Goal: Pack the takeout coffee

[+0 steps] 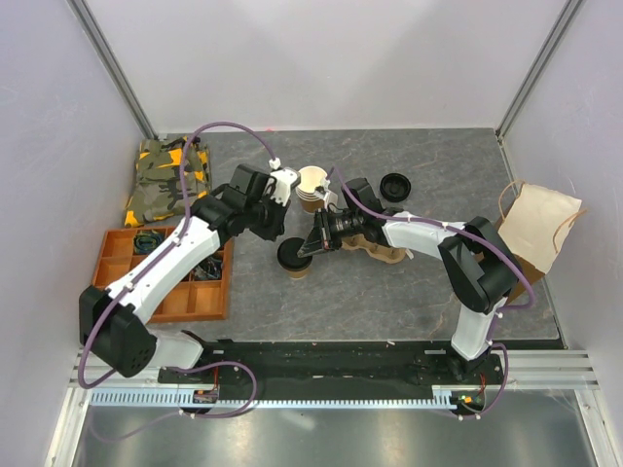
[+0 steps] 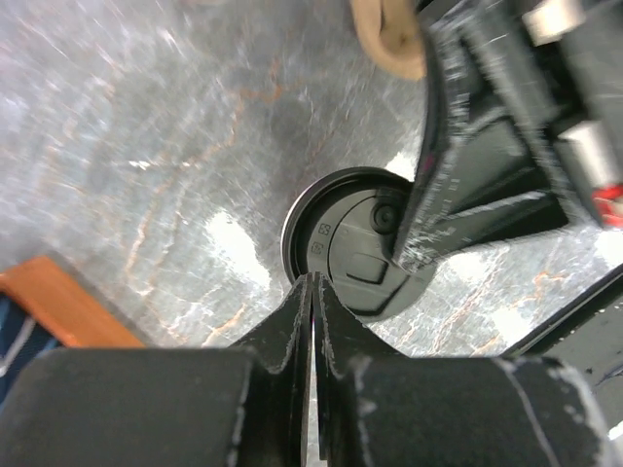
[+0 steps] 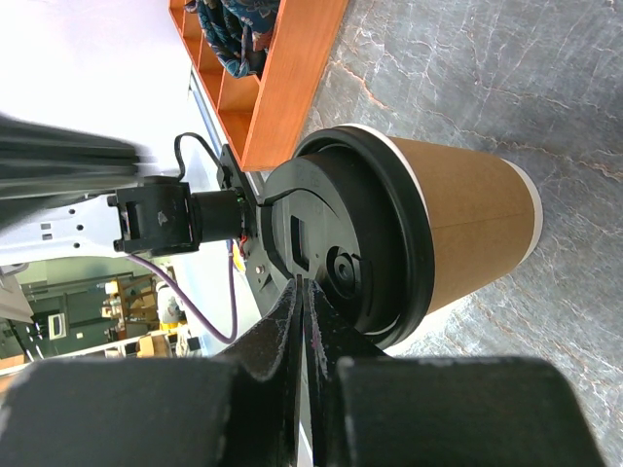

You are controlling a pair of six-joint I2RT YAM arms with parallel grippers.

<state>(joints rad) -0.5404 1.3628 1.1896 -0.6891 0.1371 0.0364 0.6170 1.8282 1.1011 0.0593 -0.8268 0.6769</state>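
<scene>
I read the coffee cup [image 3: 467, 224] upright, black lid [image 2: 350, 243] directly under the right gripper, the left gripper [image 2: 311, 290] still above and short of it; both closed empty, right tips at the lid.

The left arm [image 1: 161, 268] and right arm [image 1: 421, 232] are built of white shell links joined by black joint housings. A purple cable [image 1: 229, 126] loops along each. Both are bolted to a black base plate [image 1: 321, 368]. The left gripper [image 2: 311, 282] and right gripper [image 3: 300, 284] have black tapered fingers, scuffed with pale scratches.
</scene>
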